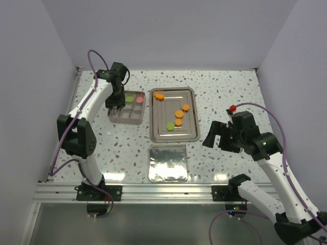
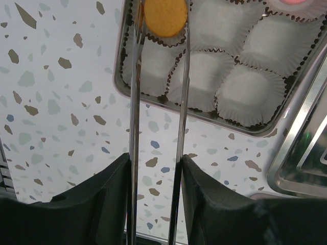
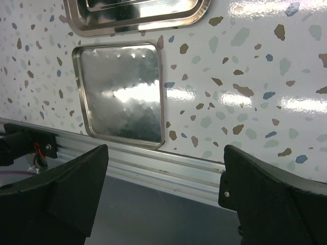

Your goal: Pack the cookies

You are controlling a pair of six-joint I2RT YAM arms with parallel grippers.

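Readable text, labels, brands, numbers, signs: none in any view.
Orange cookie [image 2: 164, 17]: plain face.
Box [image 2: 118, 66], tray [image 1: 168, 109], lid [image 3: 122, 92]: bare metal, unmarked.
Bracket [image 3: 36, 145] on the table rail: possibly printed, too blurred to tell.

Both arms are white tubes with fat black joints. The left arm [image 1: 92, 102] and the right arm [image 1: 286, 181] each have a thin purple cable [image 1: 90, 58] looping off them. The right arm has a small red knob [image 1: 232, 108] on top. The left gripper [image 2: 162, 10] has two long, thin, shiny metal fingers [image 2: 134, 102]. The right gripper [image 3: 166, 153] has two fat black fingers.
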